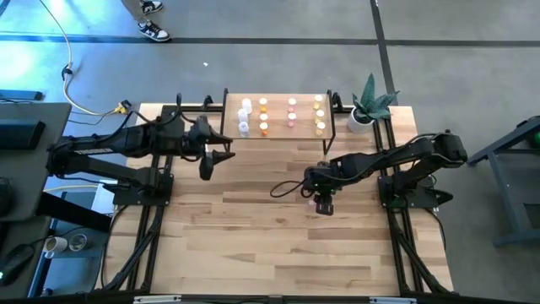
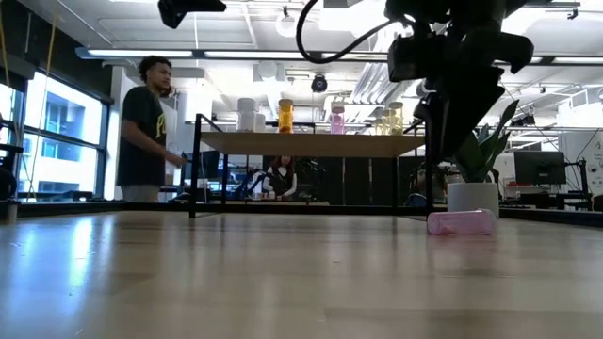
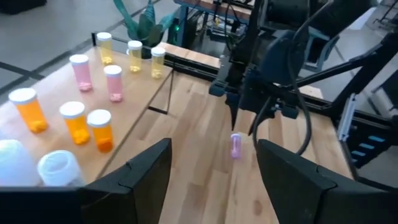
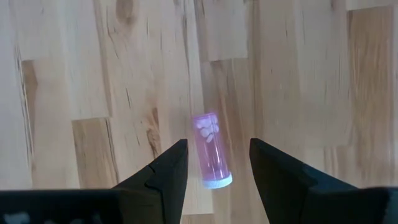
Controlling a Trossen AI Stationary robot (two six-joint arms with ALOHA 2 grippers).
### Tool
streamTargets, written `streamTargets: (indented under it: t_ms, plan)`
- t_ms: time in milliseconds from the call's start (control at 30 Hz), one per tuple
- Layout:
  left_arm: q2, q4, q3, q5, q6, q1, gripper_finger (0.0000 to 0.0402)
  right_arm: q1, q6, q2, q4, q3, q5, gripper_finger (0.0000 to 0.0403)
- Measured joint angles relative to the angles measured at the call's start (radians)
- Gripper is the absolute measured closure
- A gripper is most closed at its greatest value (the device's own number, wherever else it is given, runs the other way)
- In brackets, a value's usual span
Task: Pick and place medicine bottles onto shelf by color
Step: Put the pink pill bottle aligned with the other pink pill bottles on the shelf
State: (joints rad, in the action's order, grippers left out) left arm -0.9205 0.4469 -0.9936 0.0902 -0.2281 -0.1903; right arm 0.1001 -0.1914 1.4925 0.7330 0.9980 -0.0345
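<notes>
Wood desk, with a person standing in the room behind it. A pink bottle with pills inside lies on its side on the desk, just below the right tool, which is open and holding nothing. The other bottles stand sorted by color on the shelf. The left tool hangs open near the shelf, also holding nothing. A potted plant sits beside the shelf.

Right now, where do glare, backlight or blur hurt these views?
Low view: bright windows and ceiling lights silhouette the right gripper above the lying pink bottle, and the near tabletop is soft. Left wrist view: the white bottles at the shelf edge are washed out. Right wrist view: the bottle is slightly blurred.
</notes>
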Motion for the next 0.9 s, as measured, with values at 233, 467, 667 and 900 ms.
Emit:
streamTargets:
  t_ms: [233, 467, 667, 900]
  plan:
    - [0.0, 0.0, 0.0, 0.0, -0.016, 0.035, 0.0174, 0.001, 0.019, 0.051, -0.005, 0.0, -0.01, 0.024]
    - [0.0, -0.001, 0.0, 0.001, -0.016, 0.049, 0.0174, 0.005, 0.039, 0.149, -0.006, 0.0, -0.034, 0.024]
    - [0.0, -0.001, 0.0, 0.003, -0.016, 0.049, 0.0174, 0.005, 0.035, 0.194, -0.003, 0.0, -0.045, 0.024]
    - [0.0, -0.001, 0.0, 0.003, -0.015, 0.049, 0.0174, 0.005, 0.035, 0.251, -0.006, 0.0, -0.045, 0.024]
